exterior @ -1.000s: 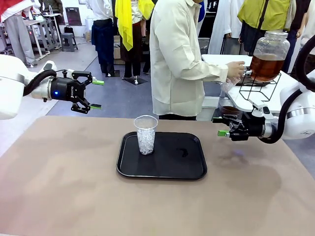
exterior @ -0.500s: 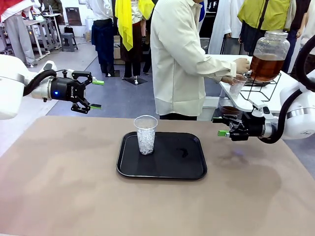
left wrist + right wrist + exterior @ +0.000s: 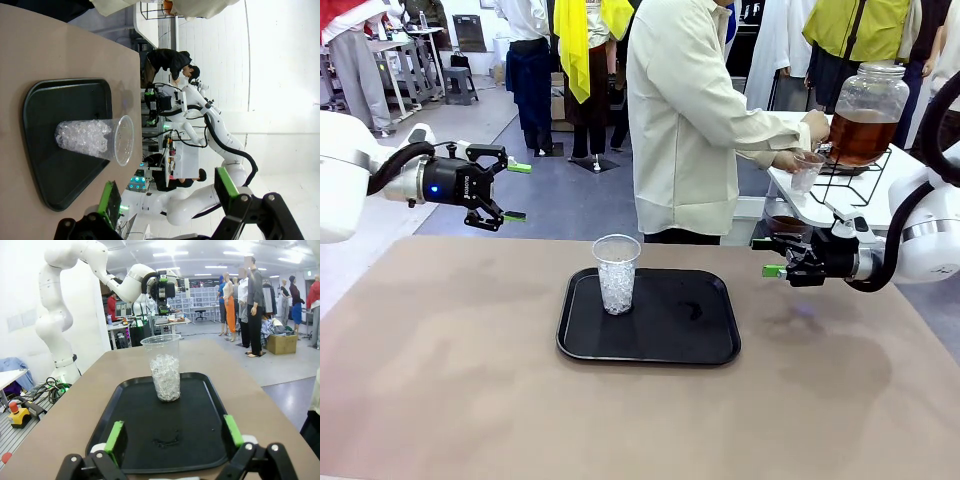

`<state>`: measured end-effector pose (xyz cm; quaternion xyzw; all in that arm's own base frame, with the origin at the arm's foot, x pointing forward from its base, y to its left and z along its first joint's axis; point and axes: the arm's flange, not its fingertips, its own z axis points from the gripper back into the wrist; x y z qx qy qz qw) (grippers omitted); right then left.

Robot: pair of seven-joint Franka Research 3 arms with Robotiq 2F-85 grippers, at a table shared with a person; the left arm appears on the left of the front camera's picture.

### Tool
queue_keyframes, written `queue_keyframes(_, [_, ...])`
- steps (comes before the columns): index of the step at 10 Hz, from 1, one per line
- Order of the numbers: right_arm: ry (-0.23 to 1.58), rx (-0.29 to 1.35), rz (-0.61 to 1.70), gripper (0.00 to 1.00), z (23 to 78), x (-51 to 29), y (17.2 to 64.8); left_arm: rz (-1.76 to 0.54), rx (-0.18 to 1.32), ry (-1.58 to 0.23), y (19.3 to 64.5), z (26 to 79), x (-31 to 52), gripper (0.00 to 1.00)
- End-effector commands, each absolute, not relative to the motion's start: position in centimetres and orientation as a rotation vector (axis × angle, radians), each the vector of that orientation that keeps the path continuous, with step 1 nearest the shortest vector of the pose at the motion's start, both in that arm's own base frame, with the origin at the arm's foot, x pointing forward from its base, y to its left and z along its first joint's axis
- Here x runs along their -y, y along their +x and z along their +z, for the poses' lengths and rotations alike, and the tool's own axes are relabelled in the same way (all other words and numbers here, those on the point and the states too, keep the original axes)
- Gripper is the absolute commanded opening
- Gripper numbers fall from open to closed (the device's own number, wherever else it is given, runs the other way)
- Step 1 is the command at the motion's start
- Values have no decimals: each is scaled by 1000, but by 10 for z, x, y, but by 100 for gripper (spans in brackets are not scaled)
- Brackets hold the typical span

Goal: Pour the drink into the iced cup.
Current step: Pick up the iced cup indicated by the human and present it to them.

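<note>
**Ice [image 3: 616, 291] in a clear plastic cup [image 3: 617, 250] on a black rectangular tray [image 3: 670, 345]; amber-brown drink [image 3: 861, 138] far off in a round glass jar [image 3: 869, 100]**

Nearest to us, in the right wrist view, the right gripper [image 3: 175, 437] has its green-padded fingers spread wide with nothing between them. Just past them the tray bears a small dark smear [image 3: 165, 441] near its close edge. Farther along it the cup stands upright, with ice piled past half its height.

The left wrist view is rolled, so the same cup appears lying sideways. Here the left gripper [image 3: 168, 192] is likewise spread and empty, well apart from the cup.

The front view adds what neither wrist view gives us. Both grippers hang in the air, one at each side of the brown table top [image 3: 470, 390]. The tray sits mid-table and the cup stands on its far left part.

Beyond the table's far edge, a person in a cream long-sleeved shirt [image 3: 685, 120] faces a white side table [image 3: 825, 212]. One hand [image 3: 816, 125] is at the jar's tap. The other hand [image 3: 784, 160] holds a small clear cup [image 3: 807, 175] just below it.

The jar rests on a black wire stand [image 3: 850, 182], and the drink fills roughly its lower half. We cannot tell whether any drink is running into the small cup.
</note>
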<state>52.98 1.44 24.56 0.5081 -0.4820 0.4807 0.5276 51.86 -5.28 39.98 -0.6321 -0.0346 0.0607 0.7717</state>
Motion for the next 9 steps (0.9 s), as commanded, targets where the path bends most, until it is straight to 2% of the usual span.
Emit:
queue_keyframes(1, [1216,1152,1153,100,247,-17,530,142,72,-1369,518,402,52,100])
queue_keyframes(9, [1216,1152,1153,100,247,-17,530,142,72,-1369,518,402,52,100])
